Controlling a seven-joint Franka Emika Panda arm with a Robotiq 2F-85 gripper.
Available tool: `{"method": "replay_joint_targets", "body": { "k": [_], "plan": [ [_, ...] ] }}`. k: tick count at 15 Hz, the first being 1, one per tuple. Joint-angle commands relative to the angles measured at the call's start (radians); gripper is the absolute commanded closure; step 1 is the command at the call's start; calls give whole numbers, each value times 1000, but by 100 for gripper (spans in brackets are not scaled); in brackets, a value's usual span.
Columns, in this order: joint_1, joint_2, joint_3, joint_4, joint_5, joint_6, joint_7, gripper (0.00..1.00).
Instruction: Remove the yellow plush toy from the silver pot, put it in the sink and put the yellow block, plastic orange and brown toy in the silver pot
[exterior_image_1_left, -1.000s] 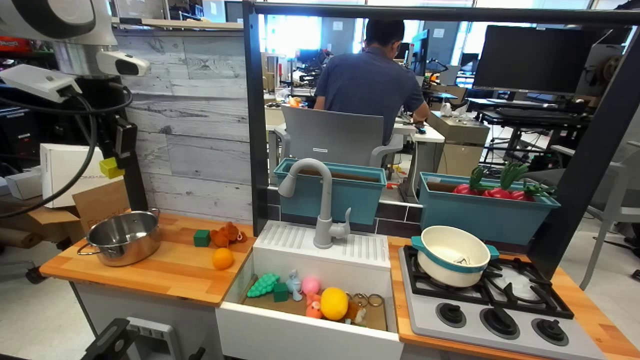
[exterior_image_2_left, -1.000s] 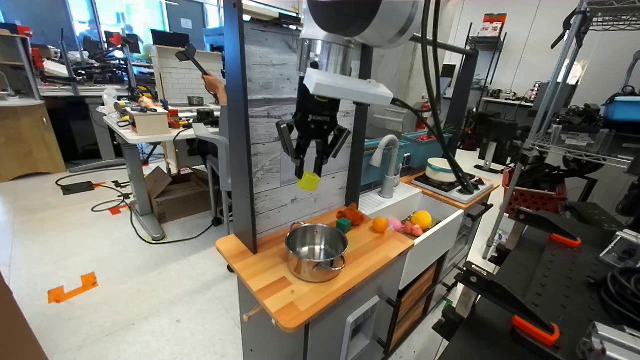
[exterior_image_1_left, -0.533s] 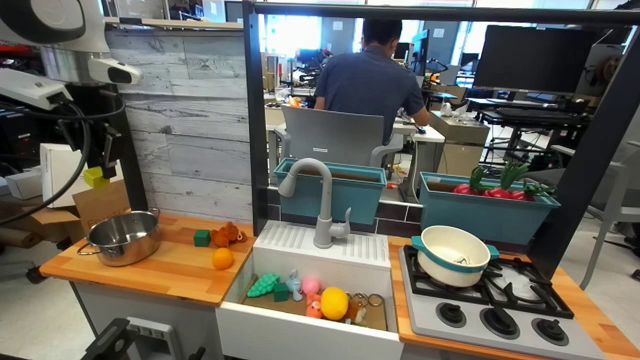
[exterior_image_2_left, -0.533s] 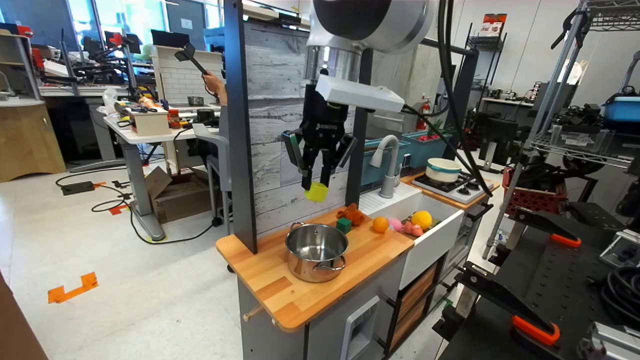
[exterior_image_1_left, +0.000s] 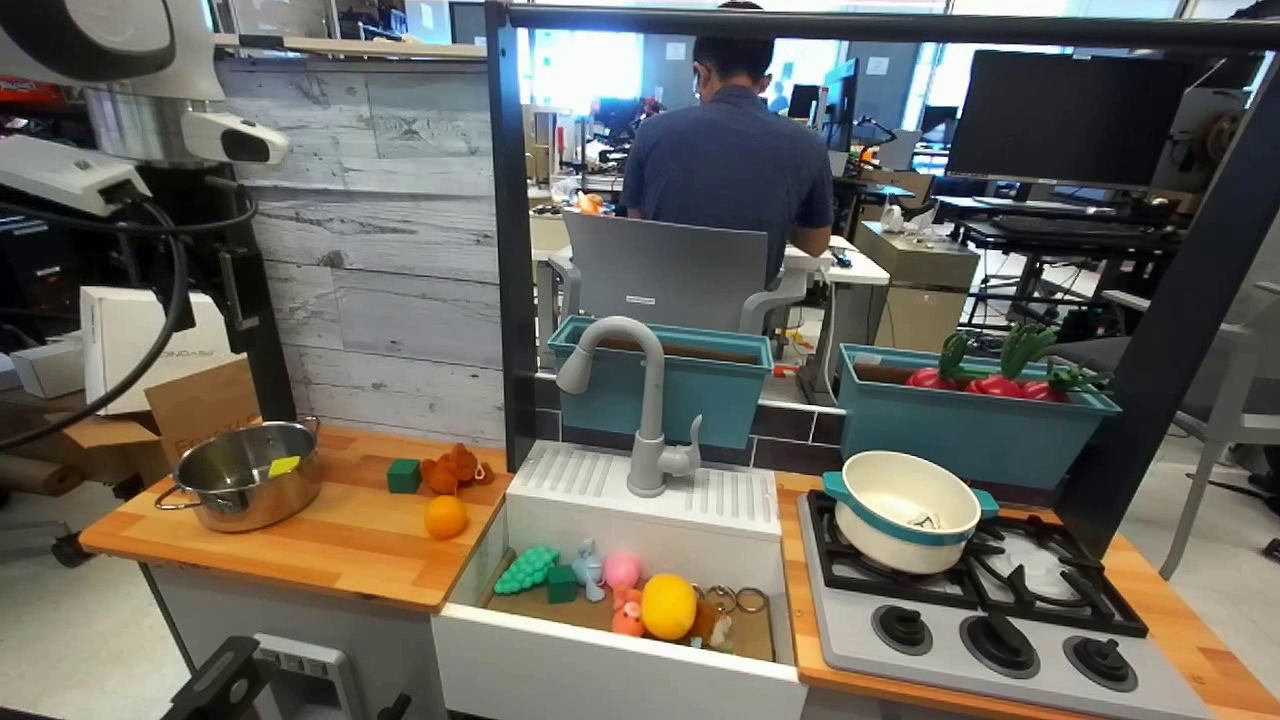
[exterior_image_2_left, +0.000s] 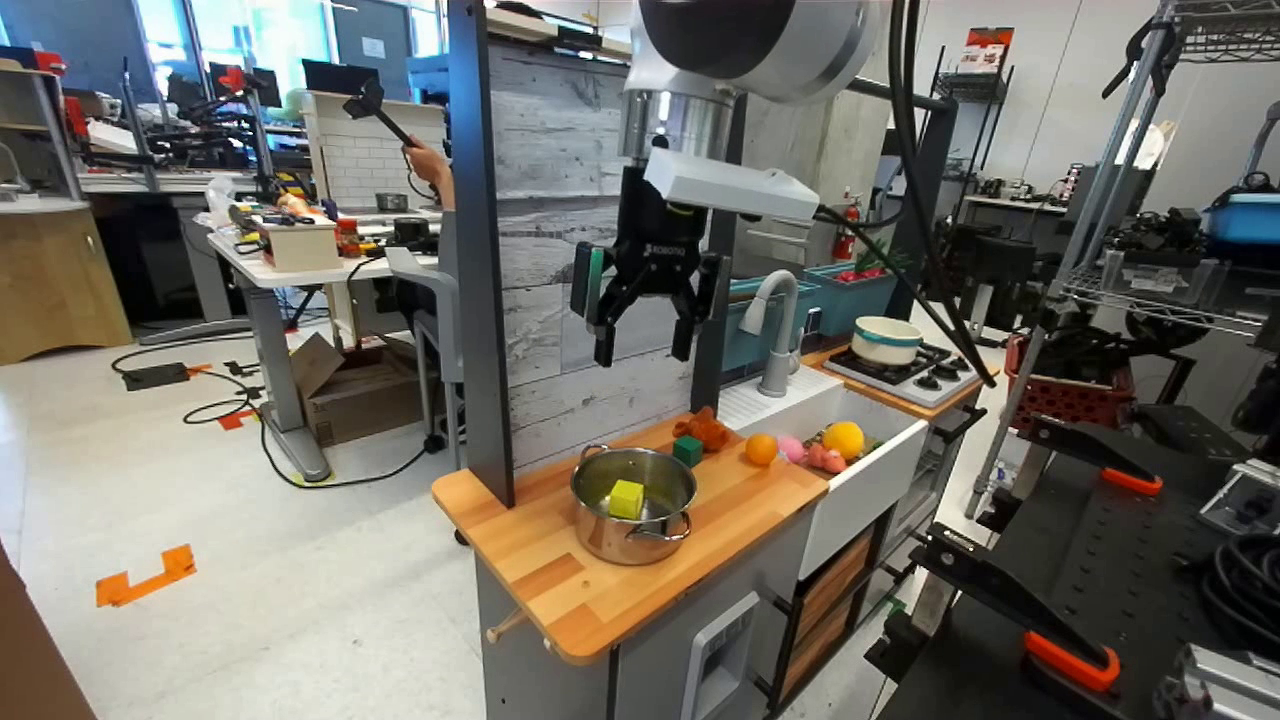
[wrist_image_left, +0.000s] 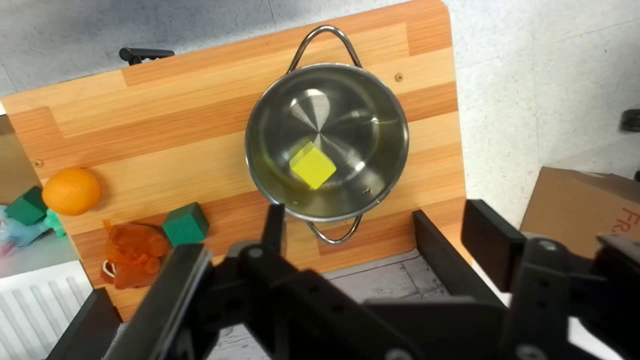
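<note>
The yellow block (wrist_image_left: 313, 166) is inside the silver pot (exterior_image_2_left: 612, 538), tilted in its look from above. Well above the pot hangs my gripper (exterior_image_2_left: 643, 348), its jaws spread wide and nothing between the fingertips. In the wrist view, the fingers (wrist_image_left: 274, 231) stand apart below the pot's near handle. The plastic orange (wrist_image_left: 71, 191) and the reddish-brown toy (wrist_image_left: 134, 250), the brown toy, lie on the wooden counter on the sink side of the pot. Inside the sink (exterior_image_1_left: 600, 668) rests the yellow plush toy (exterior_image_1_left: 669, 607), seen in both exterior views.
A green cube (exterior_image_1_left: 404, 477) touches or nearly touches the brown toy. Several other toys, such as a pink one (exterior_image_1_left: 622, 570), share the sink. The grey faucet (exterior_image_1_left: 650, 420) rises behind it. A dark post (exterior_image_2_left: 482, 260) and grey wood-look panel (exterior_image_2_left: 545, 220) stand behind the pot.
The gripper has opened and let go of the yellow block, which has dropped from between the fingers into the pot. Before that, the arm shifted slightly sideways above the pot.
</note>
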Motion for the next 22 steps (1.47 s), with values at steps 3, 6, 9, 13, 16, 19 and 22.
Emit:
{"method": "replay_joint_targets", "body": {
  "k": [3, 6, 9, 13, 16, 19, 22],
  "plan": [
    [69, -73, -179, -82, -157, 120, 112, 0],
    [70, -50, -266, -75, -214, 107, 196, 0],
    [77, 0, -333, -46, -229, 65, 292, 0],
    [50, 100, -350, 14, -206, -16, 386, 0],
    [14, 163, -316, 58, -183, -68, 388, 0],
    [13, 224, -321, 109, -188, -85, 410, 0],
    [16, 269, -331, 150, -197, -67, 432, 0]
  ]
}}
